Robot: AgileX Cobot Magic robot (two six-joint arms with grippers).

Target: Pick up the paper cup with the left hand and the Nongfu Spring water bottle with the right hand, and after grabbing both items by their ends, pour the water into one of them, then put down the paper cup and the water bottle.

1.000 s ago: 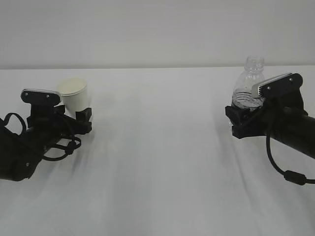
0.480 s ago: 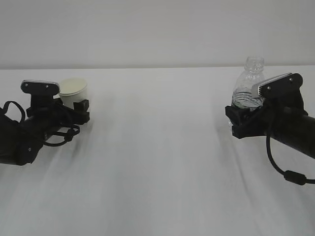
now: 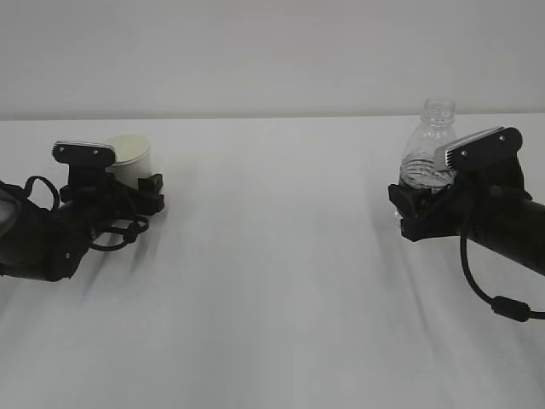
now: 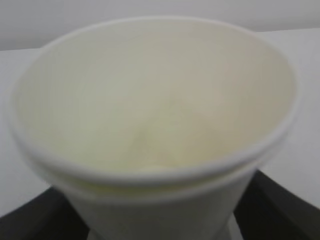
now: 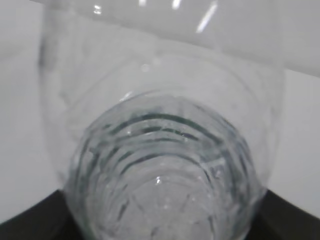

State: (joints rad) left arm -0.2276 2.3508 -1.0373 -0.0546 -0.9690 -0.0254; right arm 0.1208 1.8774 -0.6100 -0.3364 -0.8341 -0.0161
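The white paper cup (image 3: 131, 153) stands upright at the left, mouth up, with my left gripper (image 3: 134, 184) still open around its lower part. Its base is hidden behind the black fingers (image 3: 152, 182). In the left wrist view the paper cup (image 4: 150, 100) fills the frame, with a dark finger (image 4: 272, 207) on each side. At the right, the clear ribbed water bottle (image 3: 431, 141) stands upright with an open neck. My right gripper (image 3: 415, 204) is shut on its lower body. The bottle (image 5: 165, 165) also fills the right wrist view between my black fingers (image 5: 287, 217).
The white table (image 3: 272, 281) stretches between the two arms, with a pale wall behind it. A black cable (image 3: 490, 294) loops down from the right arm, and loose cables (image 3: 119, 232) hang from the left arm.
My left arm has shifted right and settled lower, while the cup has stayed upright. The right arm and the bottle have stayed still.
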